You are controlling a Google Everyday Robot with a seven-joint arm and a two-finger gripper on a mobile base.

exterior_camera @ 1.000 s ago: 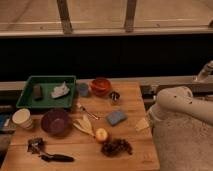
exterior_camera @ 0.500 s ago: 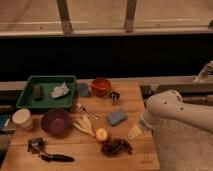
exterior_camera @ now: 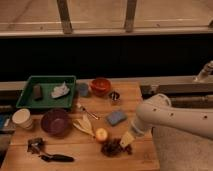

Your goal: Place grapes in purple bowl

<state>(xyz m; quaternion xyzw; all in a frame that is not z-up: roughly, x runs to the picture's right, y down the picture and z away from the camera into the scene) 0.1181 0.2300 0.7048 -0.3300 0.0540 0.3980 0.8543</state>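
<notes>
The grapes (exterior_camera: 113,148), a lumpy dark bunch, lie on the wooden table (exterior_camera: 75,150) near its front edge, right of centre. The purple bowl (exterior_camera: 55,122) stands on the left part of the table, beside the paper cup (exterior_camera: 22,119). My gripper (exterior_camera: 127,139) hangs at the end of the white arm (exterior_camera: 170,117) that reaches in from the right. It is just above and to the right of the grapes, close to touching them.
A yellow-orange fruit (exterior_camera: 101,134) and a banana (exterior_camera: 84,125) lie between the grapes and the bowl. A blue sponge (exterior_camera: 116,117), a small can (exterior_camera: 115,96), a red-orange bowl (exterior_camera: 100,86) and a green tray (exterior_camera: 45,91) sit further back. Black tools (exterior_camera: 52,157) lie front left.
The arm has swung left, bringing the gripper from the table's right edge to just beside the grapes. The objects on the table have not moved.
</notes>
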